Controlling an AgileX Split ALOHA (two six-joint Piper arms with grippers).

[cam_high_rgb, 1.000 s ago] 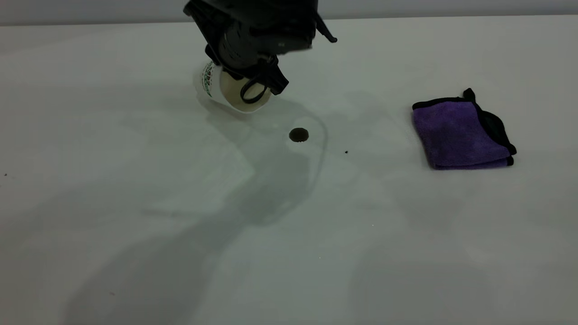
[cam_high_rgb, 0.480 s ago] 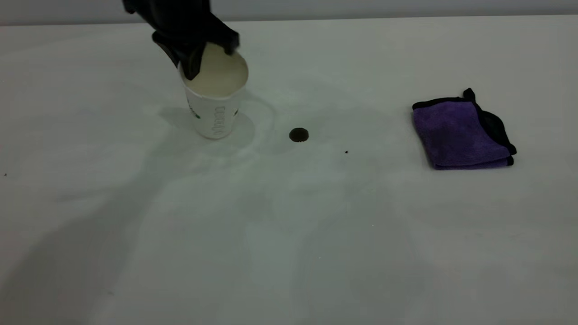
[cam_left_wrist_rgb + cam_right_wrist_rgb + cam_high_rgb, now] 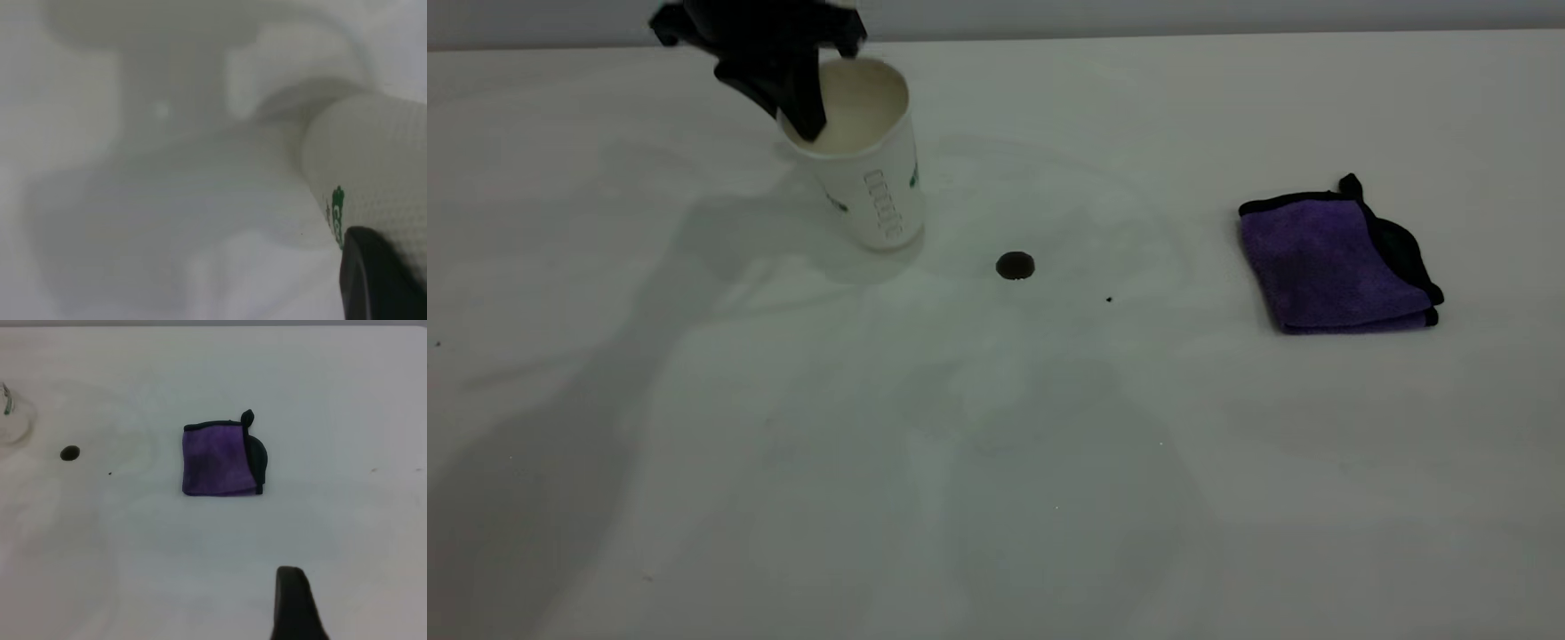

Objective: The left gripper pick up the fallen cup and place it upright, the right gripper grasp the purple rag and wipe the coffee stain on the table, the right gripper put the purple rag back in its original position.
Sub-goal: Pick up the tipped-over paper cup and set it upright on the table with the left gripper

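The cup (image 3: pixel 869 173) stands mouth up on the table (image 3: pixel 996 462), leaning slightly, left of the coffee stain (image 3: pixel 1015 265). My left gripper (image 3: pixel 807 108) comes down from the upper left and is shut on the cup's rim, one finger (image 3: pixel 805 120) inside the mouth. In the left wrist view a black finger (image 3: pixel 373 280) presses the cup's ribbed wall (image 3: pixel 373 167). The purple rag (image 3: pixel 1334 264) lies folded at the right. My right gripper is out of the exterior view; its wrist view shows the rag (image 3: pixel 219 460) and the stain (image 3: pixel 69 453) well ahead of it.
A tiny black speck (image 3: pixel 1109 300) lies between the stain and the rag. The table's far edge (image 3: pixel 1138 36) runs just behind the cup. The cup's base edge (image 3: pixel 10 420) shows in the right wrist view.
The left gripper swung the cup from lying tilted near the stain to mouth up farther left, then shifted it slightly right and back. The rag and stain have not moved.
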